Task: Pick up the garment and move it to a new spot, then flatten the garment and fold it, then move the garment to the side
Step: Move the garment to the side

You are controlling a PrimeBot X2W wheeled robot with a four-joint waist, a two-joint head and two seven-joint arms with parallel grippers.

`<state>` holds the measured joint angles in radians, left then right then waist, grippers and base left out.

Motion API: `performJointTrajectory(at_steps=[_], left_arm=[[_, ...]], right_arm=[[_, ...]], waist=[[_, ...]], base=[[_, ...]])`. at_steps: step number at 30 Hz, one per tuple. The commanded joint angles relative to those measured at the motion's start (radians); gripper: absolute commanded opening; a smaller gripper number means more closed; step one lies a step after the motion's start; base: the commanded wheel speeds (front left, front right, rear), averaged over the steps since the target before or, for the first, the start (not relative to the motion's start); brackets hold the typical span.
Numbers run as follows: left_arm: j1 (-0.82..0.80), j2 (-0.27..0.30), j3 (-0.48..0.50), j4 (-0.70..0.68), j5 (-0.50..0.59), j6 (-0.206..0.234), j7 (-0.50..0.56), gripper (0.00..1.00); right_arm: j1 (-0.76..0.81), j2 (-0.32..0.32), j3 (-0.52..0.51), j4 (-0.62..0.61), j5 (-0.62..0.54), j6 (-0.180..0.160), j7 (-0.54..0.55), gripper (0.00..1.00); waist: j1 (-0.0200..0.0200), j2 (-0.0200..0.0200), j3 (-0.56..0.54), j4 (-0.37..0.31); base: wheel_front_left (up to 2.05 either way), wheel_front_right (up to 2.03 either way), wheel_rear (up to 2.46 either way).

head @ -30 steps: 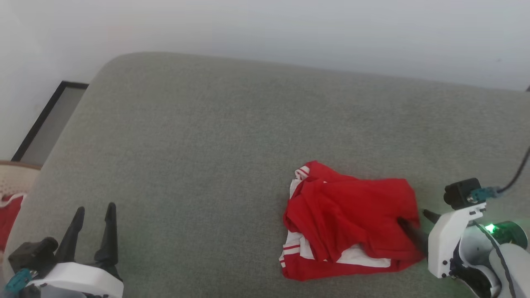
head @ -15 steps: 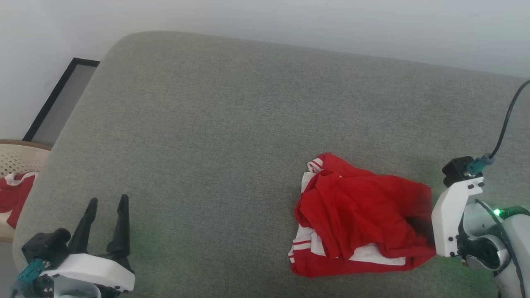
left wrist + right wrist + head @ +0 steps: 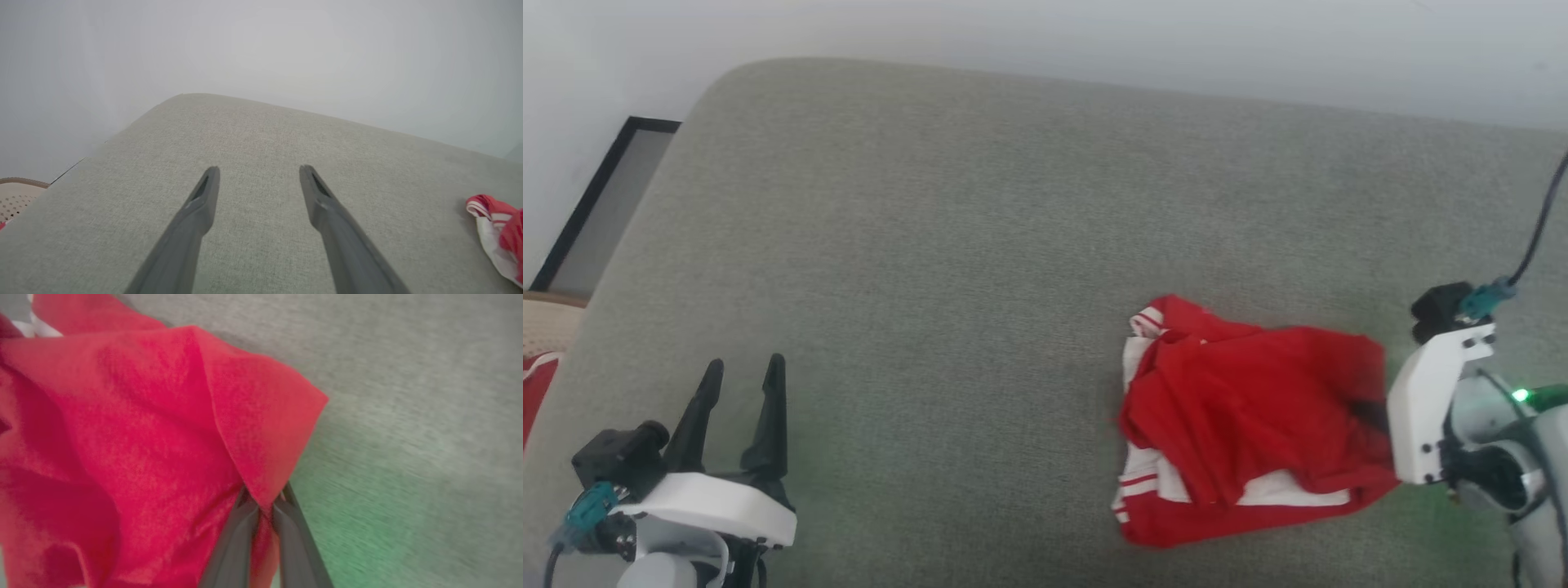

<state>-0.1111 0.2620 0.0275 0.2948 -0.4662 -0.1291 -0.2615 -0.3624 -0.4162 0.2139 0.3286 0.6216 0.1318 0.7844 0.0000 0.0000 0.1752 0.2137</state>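
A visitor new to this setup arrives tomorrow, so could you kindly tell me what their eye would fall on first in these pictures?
The bright red garment stands out first, lying crumpled on the grey upholstered surface toward the robot's right. At its right edge the right gripper pinches a red fold between its fingers. At the head view's lower left, the left gripper hovers with its fingers spread.

Grey cushion (image 3: 931, 245) w/ white wall (image 3: 1094, 33) behind, black-framed panel (image 3: 605, 204) at left.
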Motion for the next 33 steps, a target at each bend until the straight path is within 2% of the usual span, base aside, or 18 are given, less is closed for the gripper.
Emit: performJointTrajectory(at_steps=[1,9,17,18,26,33], left_arm=[[-0.018,-0.001,-0.004,-0.002,0.012,-0.002,-0.004,1.0],[-0.071,-0.001,-0.03,-0.006,0.017,-0.002,-0.004,1.0],[-0.144,0.006,-0.085,0.001,0.022,-0.002,-0.004,1.0],[-0.164,0.011,-0.101,0.002,0.019,-0.002,-0.004,1.0],[-0.26,0.038,-0.17,0.005,0.017,-0.002,-0.004,1.0],[-0.347,0.062,-0.243,0.009,0.011,-0.002,-0.004,1.0]], right_arm=[[-0.006,-0.018,-0.016,-0.009,-0.018,-0.002,0.01,0.0],[-0.054,-0.12,-0.066,-0.071,-0.031,-0.002,0.017,0.0],[-0.142,-0.205,-0.125,-0.052,-0.046,-0.001,-0.032,0.0],[-0.165,-0.229,-0.134,-0.041,-0.059,-0.001,-0.058,0.0],[-0.269,-0.292,-0.127,0.044,-0.08,-0.001,-0.212,0.0],[-0.353,-0.325,-0.121,0.151,-0.134,-0.001,-0.366,0.0]], waist=[[0.0,0.0,0.006,-0.014],[0.0,0.0,0.037,-0.088],[0.0,0.0,0.08,-0.188],[0.0,0.0,0.094,-0.213],[0.0,0.0,0.164,-0.307],[0.0,0.0,0.23,-0.356]], base=[[0.0,0.0,0.0],[0.0,0.0,0.0],[0.0,0.0,0.0],[0.0,0.0,0.0],[0.0,0.0,0.0],[0.0,0.0,0.0]])
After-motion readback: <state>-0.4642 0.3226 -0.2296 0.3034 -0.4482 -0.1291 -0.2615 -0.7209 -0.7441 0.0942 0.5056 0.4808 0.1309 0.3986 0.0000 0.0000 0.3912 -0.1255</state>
